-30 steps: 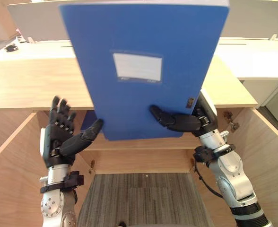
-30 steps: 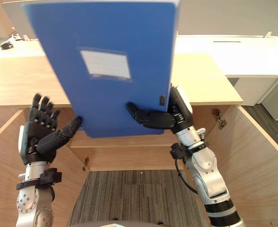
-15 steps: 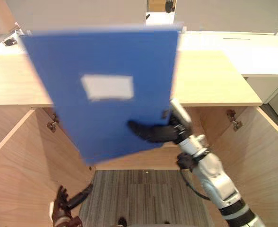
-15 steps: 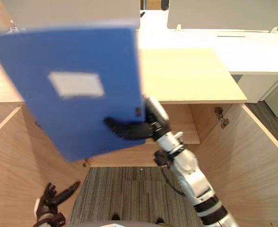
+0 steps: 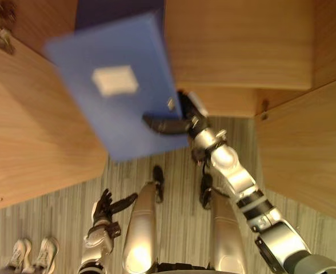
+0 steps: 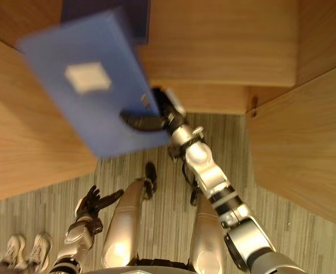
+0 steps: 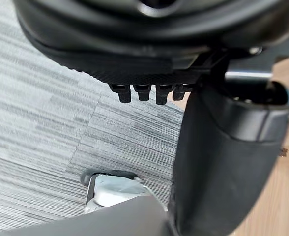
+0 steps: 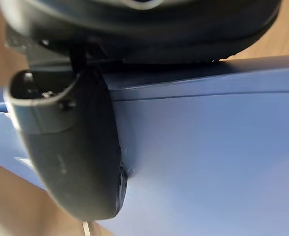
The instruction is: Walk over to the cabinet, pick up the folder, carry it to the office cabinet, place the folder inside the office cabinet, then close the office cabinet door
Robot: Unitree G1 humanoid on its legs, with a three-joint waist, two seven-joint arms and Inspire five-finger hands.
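Your right robot hand point(image 5: 186, 116) has the flat blue rectangular folder point(image 5: 114, 94) pinched near its lower right corner. The thumb lies across the front face. In the right wrist view you see that thumb point(image 8: 75, 147) pressed flat on the blue surface, with the fingers hidden behind the folder.

The folder hangs tilted in the upper left of the head views. Its front face is toward the camera, with a small white rectangular label point(image 5: 115, 80) on its upper half. Its top edge sits in front of the light wooden office cabinet point(image 5: 236, 40), which spans the top of the frame. A darker blue patch shows just above the folder at the top edge, and you cannot tell what it is.

One wooden door panel point(image 5: 31, 142) slants across the left of the frame and a second wooden panel point(image 5: 305, 154) across the right. The grey striped carpet floor point(image 5: 65, 200) lies between them.

Your left robot hand point(image 5: 104, 206) is in the lower left of the frame, over the carpet and well apart from the folder. Its fingers are spread and straight and hold nothing, and the left wrist view shows its fingertips point(image 7: 147, 93) extended over the carpet. A person's white shoes point(image 5: 34, 254) stand in the bottom left corner.
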